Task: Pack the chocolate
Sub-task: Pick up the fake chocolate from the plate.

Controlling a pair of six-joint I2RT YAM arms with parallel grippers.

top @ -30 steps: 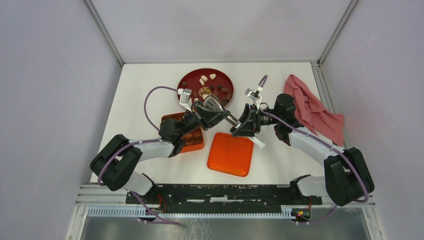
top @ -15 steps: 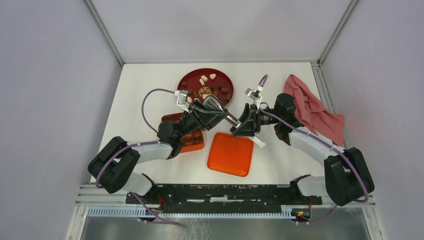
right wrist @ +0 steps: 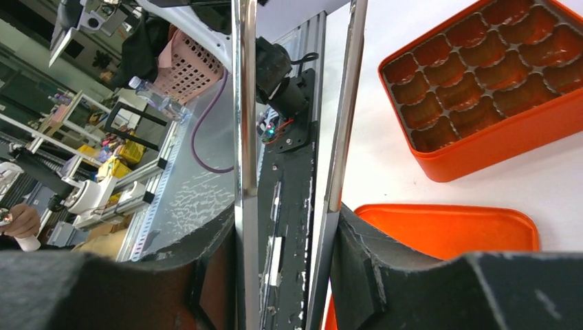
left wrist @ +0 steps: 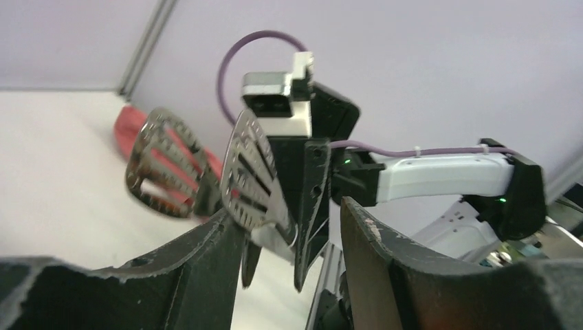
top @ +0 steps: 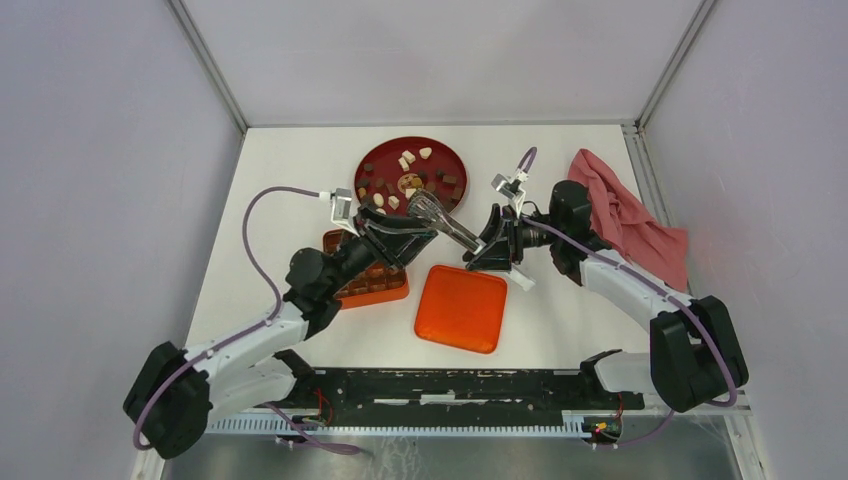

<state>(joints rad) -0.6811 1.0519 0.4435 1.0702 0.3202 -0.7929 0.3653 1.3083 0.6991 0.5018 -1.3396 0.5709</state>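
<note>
Small brown and cream pieces of chocolate (top: pixel 410 180) lie on the red plate (top: pixel 372 158) at the back of the table. My right gripper (top: pixel 487 247) (right wrist: pixel 285 227) is shut on the two arms of a pair of metal tongs (top: pixel 440 218) (right wrist: pixel 243 124), whose slotted heads (left wrist: pixel 251 175) point toward the plate. My left gripper (top: pixel 418 232) (left wrist: pixel 289 227) stands open just short of the tongs' heads, holding nothing. The orange compartment box (right wrist: pixel 481 82) (top: pixel 378 282) shows only bare cells and is partly hidden under my left arm in the top view.
An orange lid (top: pixel 462 308) (right wrist: pixel 440 227) lies flat in front of the tongs. A crumpled pink cloth (top: pixel 625 215) sits at the right edge of the table. The white side walls stand close on both sides.
My left gripper has opened, let go of the tongs and drawn back toward the near left. The right gripper keeps its hold on the tongs and has barely moved.
</note>
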